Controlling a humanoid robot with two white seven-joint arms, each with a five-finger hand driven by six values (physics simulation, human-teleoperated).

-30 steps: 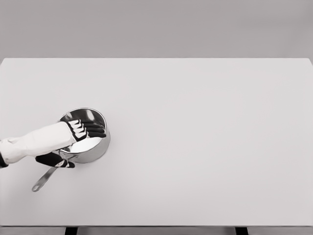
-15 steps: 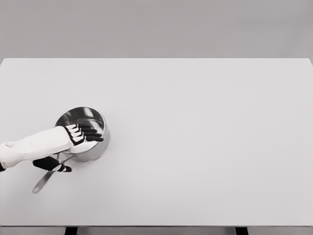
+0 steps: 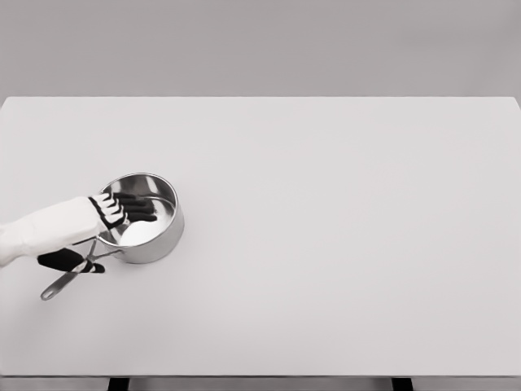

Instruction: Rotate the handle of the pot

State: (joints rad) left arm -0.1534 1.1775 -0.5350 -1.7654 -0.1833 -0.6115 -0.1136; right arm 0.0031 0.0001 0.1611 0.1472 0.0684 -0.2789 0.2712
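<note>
A shiny steel pot [image 3: 151, 236] sits on the left part of the white table [image 3: 326, 228]. Its long handle [image 3: 63, 279] points toward the lower left, near the table's front-left area. My left hand [image 3: 122, 210] reaches in from the left edge and hovers over the pot's left rim, its dark fingers [image 3: 138, 207] stretched flat over the pot's inside, holding nothing. Its dark thumb is beside the handle's base. The right arm does not show.
The table's left edge lies close to the pot and the handle tip. Wide bare tabletop stretches to the right and toward the back.
My left hand has pulled back to the left across the pot. The pot has shifted slightly up and left, and its handle tip has swung further left.
</note>
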